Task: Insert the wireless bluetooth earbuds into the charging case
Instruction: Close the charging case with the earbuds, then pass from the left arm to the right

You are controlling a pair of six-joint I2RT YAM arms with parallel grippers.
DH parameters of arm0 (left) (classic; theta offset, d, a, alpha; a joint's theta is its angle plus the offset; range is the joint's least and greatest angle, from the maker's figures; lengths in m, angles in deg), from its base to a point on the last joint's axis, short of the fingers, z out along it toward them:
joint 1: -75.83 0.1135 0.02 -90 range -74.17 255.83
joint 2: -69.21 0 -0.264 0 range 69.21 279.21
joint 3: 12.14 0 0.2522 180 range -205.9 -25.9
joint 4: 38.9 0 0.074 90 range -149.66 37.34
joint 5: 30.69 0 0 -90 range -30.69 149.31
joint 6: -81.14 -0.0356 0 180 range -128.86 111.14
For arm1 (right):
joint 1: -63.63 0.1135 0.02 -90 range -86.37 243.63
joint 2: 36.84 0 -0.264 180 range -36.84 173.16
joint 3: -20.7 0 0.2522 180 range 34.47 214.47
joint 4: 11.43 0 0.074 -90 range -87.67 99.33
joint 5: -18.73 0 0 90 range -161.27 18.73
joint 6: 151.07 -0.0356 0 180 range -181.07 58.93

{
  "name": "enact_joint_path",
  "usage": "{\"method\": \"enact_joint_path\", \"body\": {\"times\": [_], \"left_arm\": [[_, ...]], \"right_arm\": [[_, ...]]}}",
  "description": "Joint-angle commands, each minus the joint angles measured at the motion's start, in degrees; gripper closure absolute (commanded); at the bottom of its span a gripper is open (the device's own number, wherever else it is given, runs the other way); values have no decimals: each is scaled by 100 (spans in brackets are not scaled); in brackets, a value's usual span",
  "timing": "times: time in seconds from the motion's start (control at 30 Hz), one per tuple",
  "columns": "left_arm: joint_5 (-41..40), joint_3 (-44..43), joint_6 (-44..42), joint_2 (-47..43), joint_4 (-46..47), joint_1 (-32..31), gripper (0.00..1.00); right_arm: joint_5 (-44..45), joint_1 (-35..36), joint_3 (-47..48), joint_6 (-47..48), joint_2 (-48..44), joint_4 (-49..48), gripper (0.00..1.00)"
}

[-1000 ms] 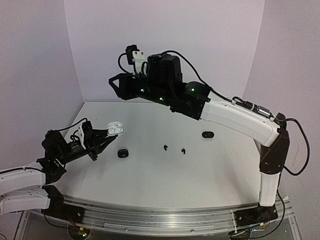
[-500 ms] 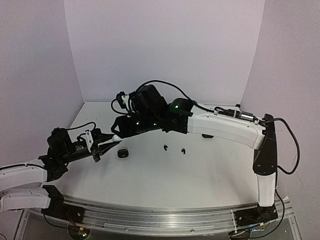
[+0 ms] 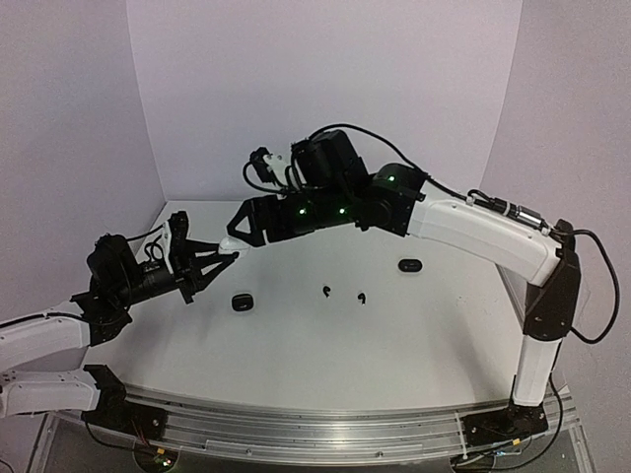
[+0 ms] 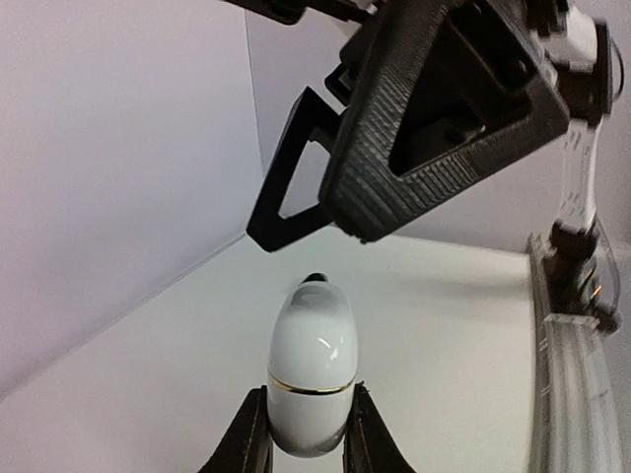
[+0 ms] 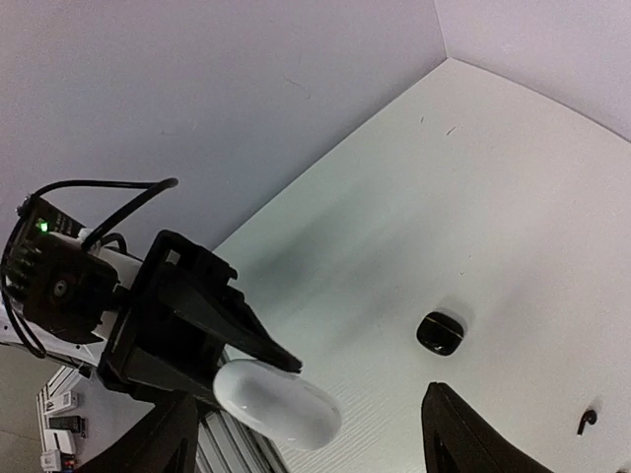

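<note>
My left gripper (image 3: 227,258) is shut on a white charging case (image 3: 230,243), held above the table at the left with its lid closed; the gold seam shows in the left wrist view (image 4: 312,365). My right gripper (image 3: 235,233) hangs open just above the case, jaws wide on either side and not touching it (image 5: 278,404). Its fingers (image 4: 434,128) loom over the case in the left wrist view. Two black earbuds (image 3: 326,290) (image 3: 362,296) lie loose on the table at the middle.
A closed black case (image 3: 242,303) sits on the table below the held case, also seen from the right wrist (image 5: 440,333). Another black case (image 3: 410,264) lies to the right, under the right arm. Purple walls close in the back and sides.
The white case's lid stood open a second ago and is now closed. The right gripper came down onto it, then opened wide and lifted a little. The left gripper rose slightly.
</note>
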Motion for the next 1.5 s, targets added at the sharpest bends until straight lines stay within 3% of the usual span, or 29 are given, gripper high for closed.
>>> {"method": "enact_joint_path", "body": {"times": [0.0, 0.1, 0.2, 0.37, 0.73, 1.03, 1.47], "left_arm": [[1016, -423, 3064, 271, 804, 224, 100], [1243, -428, 4629, 598, 1738, 360, 100], [1215, -541, 5452, 863, 2264, 408, 100], [1302, -824, 5588, 990, 2435, 408, 100], [1528, -922, 5560, 1036, 2621, 408, 100], [1600, -925, 5386, 986, 2677, 400, 100], [1555, -874, 5415, 988, 2642, 399, 100]], "right_arm": [[-856, -258, 202, 446, -389, -254, 19], [-1094, -269, -39, 636, -530, -645, 18], [-1527, -313, -562, 639, -780, -1359, 19], [-1975, -340, -1391, 480, -1139, -2445, 24], [-2121, -342, -1490, 128, -874, -2897, 29], [-2026, -363, -1320, -23, -572, -2999, 47], [-2282, -366, -1160, -6, -483, -3015, 93]]}}
